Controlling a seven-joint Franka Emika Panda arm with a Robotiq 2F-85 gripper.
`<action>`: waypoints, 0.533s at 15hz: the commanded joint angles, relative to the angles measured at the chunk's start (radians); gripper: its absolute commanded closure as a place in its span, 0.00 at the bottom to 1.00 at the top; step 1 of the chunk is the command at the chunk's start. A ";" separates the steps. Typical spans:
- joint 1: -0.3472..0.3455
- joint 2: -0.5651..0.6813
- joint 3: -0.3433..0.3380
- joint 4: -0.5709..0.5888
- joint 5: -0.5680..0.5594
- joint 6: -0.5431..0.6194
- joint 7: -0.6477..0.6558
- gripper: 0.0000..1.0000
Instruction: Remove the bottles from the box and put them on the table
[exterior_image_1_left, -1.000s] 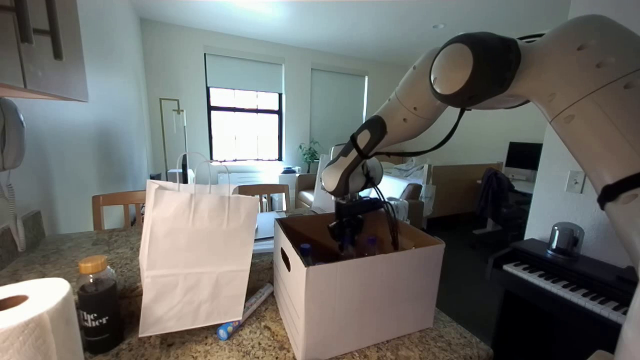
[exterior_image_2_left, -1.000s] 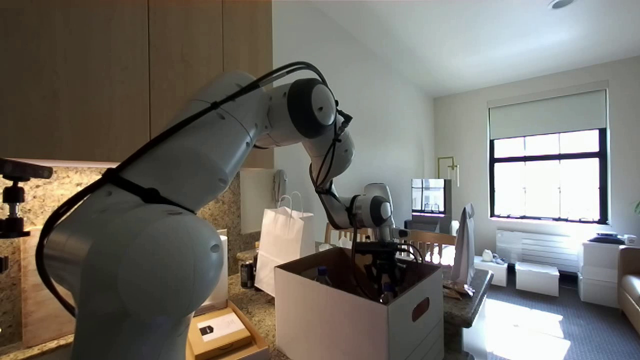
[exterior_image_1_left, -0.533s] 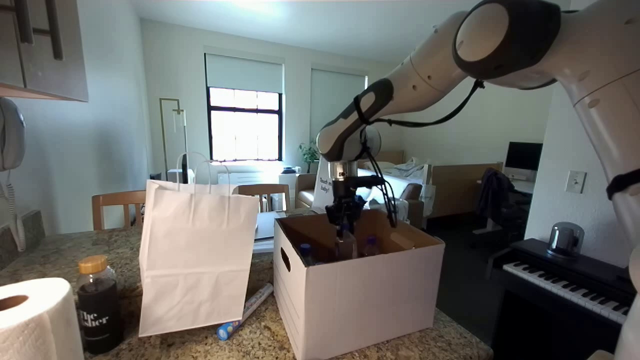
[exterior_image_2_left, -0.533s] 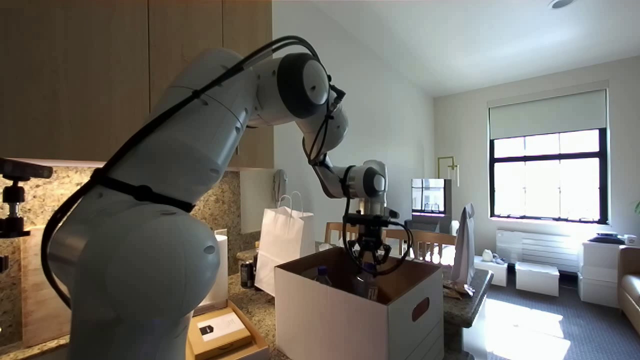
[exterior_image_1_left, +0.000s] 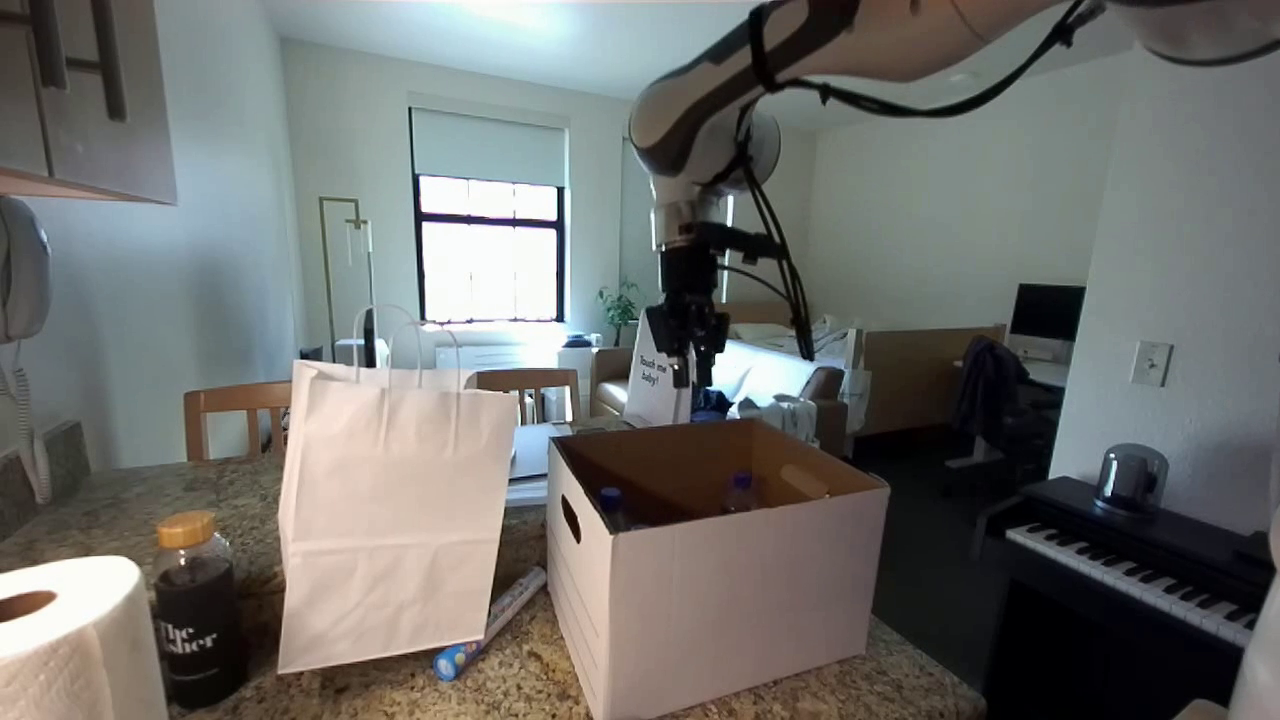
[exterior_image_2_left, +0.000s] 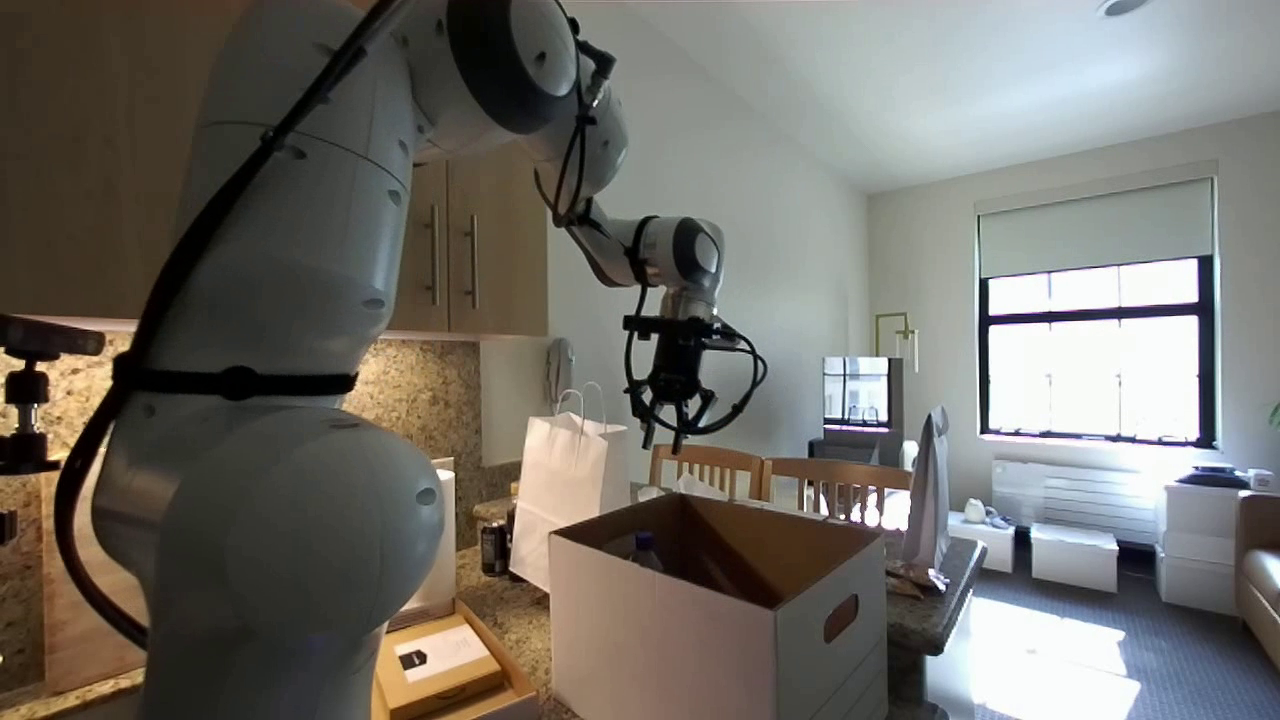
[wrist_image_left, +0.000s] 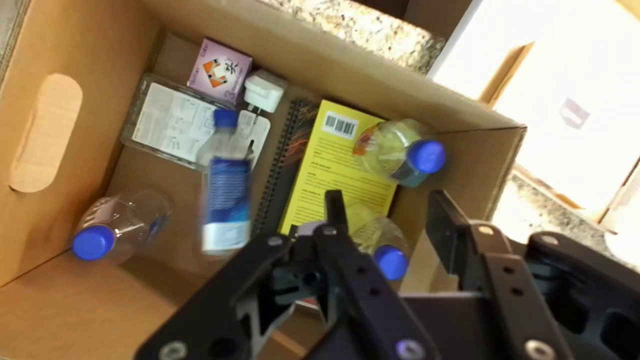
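Expect the bottles (wrist_image_left: 226, 185), four of them below your fingers (wrist_image_left: 442, 235) in the box (exterior_image_1_left: 740, 610), to be light and slick, with thin walls that probably dent; squeeze gently around the body just under the cap. Your fingers stand partway apart, holding nothing. The bottles look clear with blue caps; the blurred one beside the fingers in the wrist view has a blue label with a white band
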 joint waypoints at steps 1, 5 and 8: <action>0.064 -0.139 0.038 -0.066 0.022 -0.069 0.067 0.78; 0.150 -0.209 0.103 -0.076 0.003 -0.098 0.181 0.78; 0.186 -0.230 0.135 -0.106 0.007 -0.054 0.239 0.28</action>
